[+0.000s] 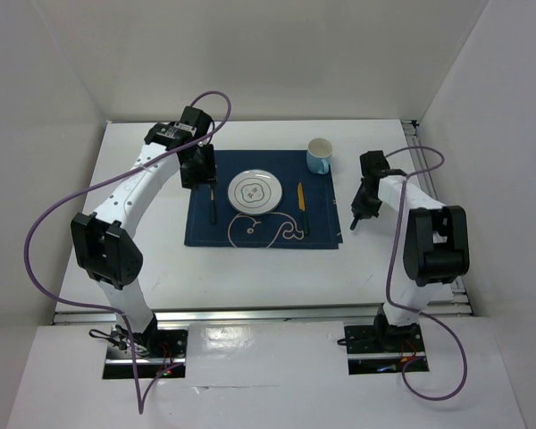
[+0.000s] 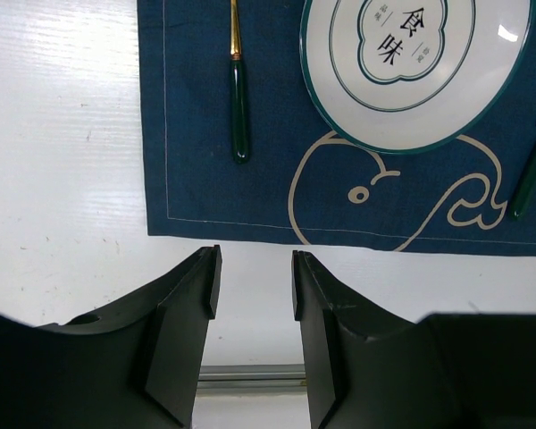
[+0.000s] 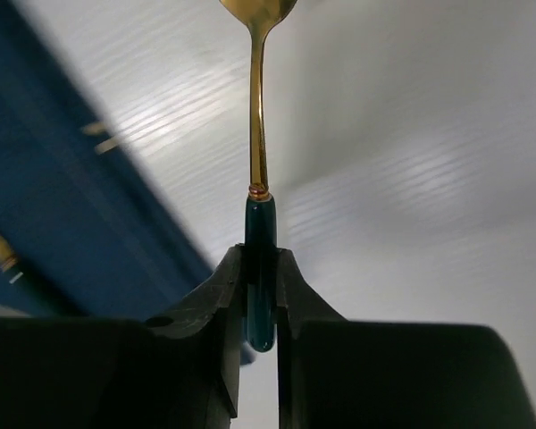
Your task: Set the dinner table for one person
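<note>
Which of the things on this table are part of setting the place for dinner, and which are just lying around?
Part of the job: dinner table, placemat, plate, mug, utensil left of the plate, utensil right of the plate, spoon clamped in the right gripper.

Just lying about: only the arms' purple cables.

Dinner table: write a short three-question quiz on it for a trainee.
1. True or false: the cup stands on the plate.
2. What does the right gripper hold? A) a spoon B) the cup C) nothing
3. How many pieces of cutlery lie on the blue mat?
Key: 1 false; 2 A; 3 two.
</note>
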Controlling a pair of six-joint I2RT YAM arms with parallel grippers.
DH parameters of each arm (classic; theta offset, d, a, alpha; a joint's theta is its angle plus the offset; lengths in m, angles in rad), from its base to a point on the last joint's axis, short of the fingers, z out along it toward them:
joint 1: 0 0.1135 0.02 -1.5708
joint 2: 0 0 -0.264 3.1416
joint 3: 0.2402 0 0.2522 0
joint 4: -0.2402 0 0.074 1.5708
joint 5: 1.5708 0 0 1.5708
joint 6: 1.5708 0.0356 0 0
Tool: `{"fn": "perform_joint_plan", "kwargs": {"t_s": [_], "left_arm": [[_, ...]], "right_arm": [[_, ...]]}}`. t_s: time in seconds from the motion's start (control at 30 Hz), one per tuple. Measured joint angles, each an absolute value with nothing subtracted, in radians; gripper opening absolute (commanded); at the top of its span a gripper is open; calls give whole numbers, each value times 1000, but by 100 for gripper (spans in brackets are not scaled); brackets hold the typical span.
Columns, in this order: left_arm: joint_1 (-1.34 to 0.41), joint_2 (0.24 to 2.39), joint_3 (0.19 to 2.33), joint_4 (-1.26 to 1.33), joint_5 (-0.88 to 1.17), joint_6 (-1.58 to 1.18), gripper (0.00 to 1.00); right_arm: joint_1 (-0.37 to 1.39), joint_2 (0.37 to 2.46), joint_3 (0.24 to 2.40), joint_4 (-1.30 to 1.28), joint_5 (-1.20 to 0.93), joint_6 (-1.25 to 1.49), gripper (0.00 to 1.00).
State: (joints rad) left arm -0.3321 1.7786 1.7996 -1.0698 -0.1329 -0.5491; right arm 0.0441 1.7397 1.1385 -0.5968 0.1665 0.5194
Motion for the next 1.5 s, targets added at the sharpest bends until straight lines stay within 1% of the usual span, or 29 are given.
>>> {"fn": "perform_joint_plan", "kwargs": {"t_s": [0.13, 0.2, 0.33, 0.5, 0.57, 0.6, 0.63, 0.73, 0.77, 0.87, 0.9, 1.1, 1.13, 1.17, 1.3, 1.5], "left_arm": [[-332, 1779, 1799, -1070, -134, -549, 54], [-332, 1779, 1799, -1070, -134, -549, 54], [-332, 1779, 1798, -1069, -134, -549, 54], [-332, 1776, 1793, -1069, -138, -549, 54], [-332, 1772, 1789, -1069, -139, -549, 54], [-332, 1769, 1786, -1069, -140, -549, 54], [-332, 1767, 1784, -1070, -141, -549, 54], [-332, 1759, 1776, -1069, -142, -549, 54], [-332, 1756, 1773, -1069, -144, -549, 54], [-332, 1752, 1773, -1069, -148, -549, 54], [-332, 1752, 1773, -1069, -149, -548, 54], [-332, 1747, 1773, -1069, -152, -546, 54], [-332, 1745, 1773, -1069, -152, -546, 54], [-332, 1744, 1773, -1069, -152, -545, 54], [-332, 1726, 1773, -1068, -152, -545, 54], [-332, 1649, 1758, -1039, -150, -529, 54]], "right_arm": [[162, 1633, 1140, -588, 101, 482, 0], [223, 1621, 1153, -587, 62, 473, 0], [309, 1678, 1193, -590, -4, 461, 0], [339, 1789, 1244, -592, -36, 459, 0], [349, 1826, 1257, -593, -35, 459, 6], [355, 1840, 1261, -593, -33, 460, 11], [361, 1855, 1266, -594, -30, 463, 19], [368, 1880, 1276, -597, -10, 475, 40], [369, 1883, 1280, -599, -3, 480, 51], [374, 1888, 1303, -609, 22, 488, 52], [374, 1888, 1313, -615, 32, 493, 61], [373, 1837, 1336, -654, 102, 517, 87], [370, 1813, 1336, -665, 115, 522, 96], [364, 1784, 1336, -677, 128, 528, 100], [307, 1613, 1333, -723, 195, 561, 100], [78, 1315, 1256, -738, 276, 579, 100]]}}
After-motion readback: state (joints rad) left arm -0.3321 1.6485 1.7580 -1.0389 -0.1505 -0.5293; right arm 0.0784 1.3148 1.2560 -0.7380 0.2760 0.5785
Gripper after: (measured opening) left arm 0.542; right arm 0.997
